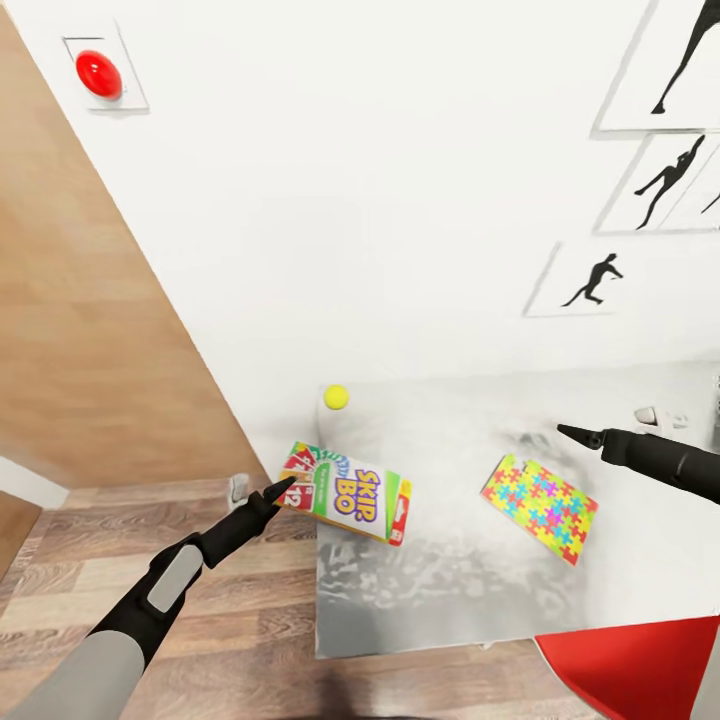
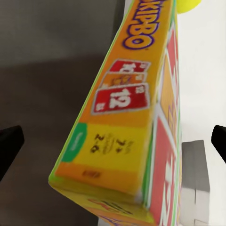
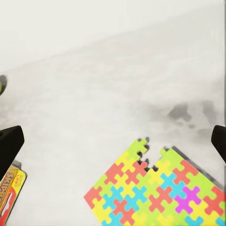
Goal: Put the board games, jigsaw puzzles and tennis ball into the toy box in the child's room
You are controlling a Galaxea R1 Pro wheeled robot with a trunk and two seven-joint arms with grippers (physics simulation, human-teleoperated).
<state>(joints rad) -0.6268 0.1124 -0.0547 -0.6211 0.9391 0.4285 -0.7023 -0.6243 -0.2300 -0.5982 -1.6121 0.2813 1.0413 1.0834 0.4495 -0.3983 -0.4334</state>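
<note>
**Three toys on the table, left gripper right at the game box**

Three toys sit on the pale table (image 1: 470, 590) here: a Skip-Bo game box (image 1: 347, 492), a puzzle (image 1: 539, 506) and the tennis ball (image 1: 336, 397).

The game box lies at the table's left edge, with its left end poking out past the edge over the wood floor (image 1: 250, 630). The ball is behind it, close to the white wall (image 1: 380, 200) and near the table's back left corner. The puzzle lies flat to the right of the box, well apart from it, turned at an angle.

The left gripper (image 1: 283, 490) comes up from the lower left and its tip is right at the overhanging end of the box. In the left wrist view the box (image 2: 127, 127) sits between the two dark fingertips (image 2: 9, 143), which are spread wide with a gap on each side, so it's not pinching anything. Can't tell if the tip touches the box in the head view.

The right gripper (image 1: 580, 434) hovers above the table just beyond the puzzle's far right side. Its wrist view shows the puzzle (image 3: 157, 188) below and the fingertips (image 3: 9, 141) spread wide apart too, nothing between them. A sliver of the game box (image 3: 10, 193) peeks in at the edge there.

There's also a red button (image 1: 98, 74) high on the wall, black silhouette pictures (image 1: 600, 280) at the right, and something red (image 1: 640, 665) at the lower right corner by the table's front.
</note>
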